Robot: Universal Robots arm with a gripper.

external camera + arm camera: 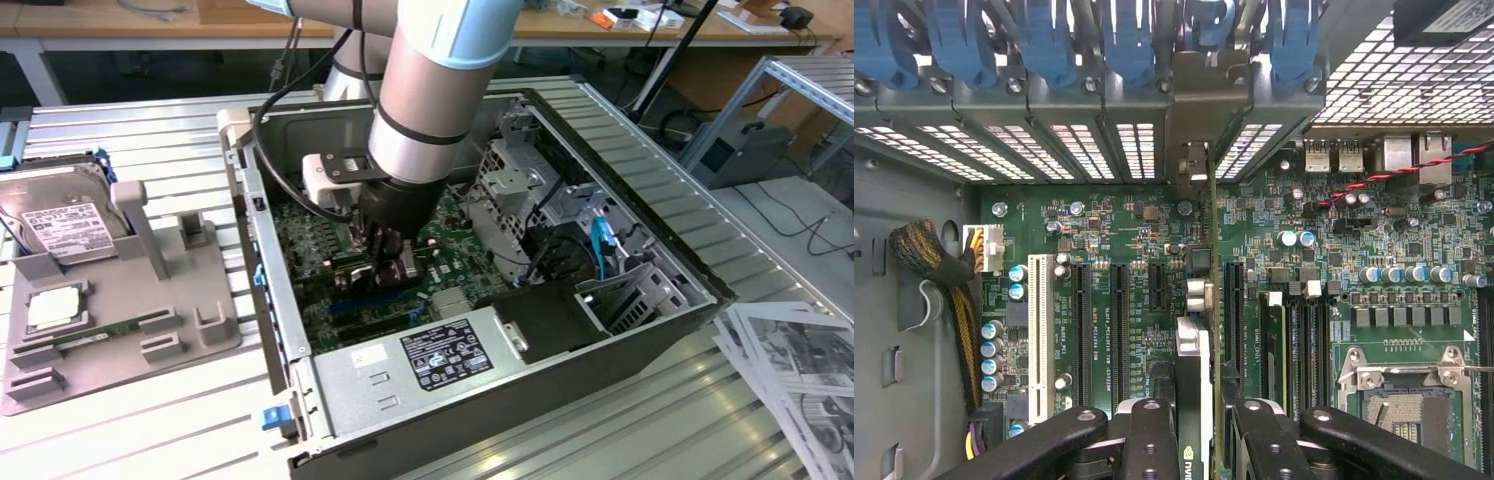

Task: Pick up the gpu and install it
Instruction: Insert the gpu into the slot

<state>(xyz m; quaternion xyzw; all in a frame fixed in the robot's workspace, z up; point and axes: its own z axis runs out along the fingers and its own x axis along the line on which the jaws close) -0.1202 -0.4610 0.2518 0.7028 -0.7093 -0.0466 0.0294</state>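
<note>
The pincer [1199, 440] is shut on the thin gpu [1197, 300], which stands on edge inside the computer case [667, 250], its long side seemingly lined up over a motherboard [1104, 240] slot.

You're in a robotics lab or workshop: a slatted aluminium surface [120, 125] carries an opened PC case [534, 330], with cluttered wooden workbenches [587, 30] at twelve o'clock.
</note>
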